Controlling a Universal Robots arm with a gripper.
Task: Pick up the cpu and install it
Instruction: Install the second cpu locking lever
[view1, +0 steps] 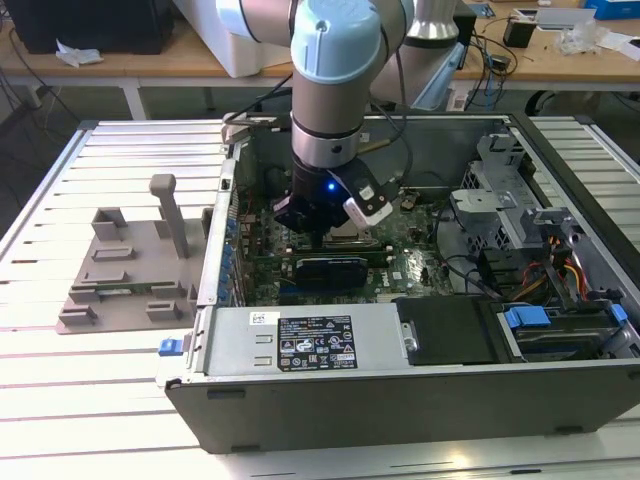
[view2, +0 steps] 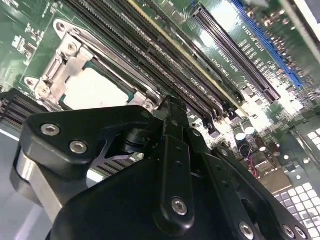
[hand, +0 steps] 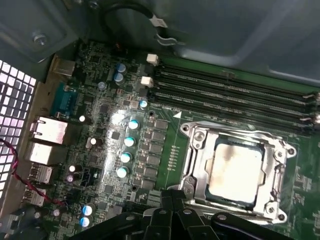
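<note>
Gripper (view2: 172, 107): fingers together, nothing held, hovering above motherboard (hand: 125, 130) | cpu (hand: 235, 167): seated in socket frame (hand: 197, 150), just beside gripper | Lettering: illegible

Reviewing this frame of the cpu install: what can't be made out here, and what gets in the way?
- Exterior view: the cpu socket, hidden beneath the gripper and arm.
- First wrist view: the near rim of the socket frame, covered by the gripper body; the cpu lies in the frame, but whether it is fully seated cannot be told.
- Second wrist view: part of the cpu, covered by the gripper linkage.
- How the jaws stand can be told: closed, holding nothing.
</note>
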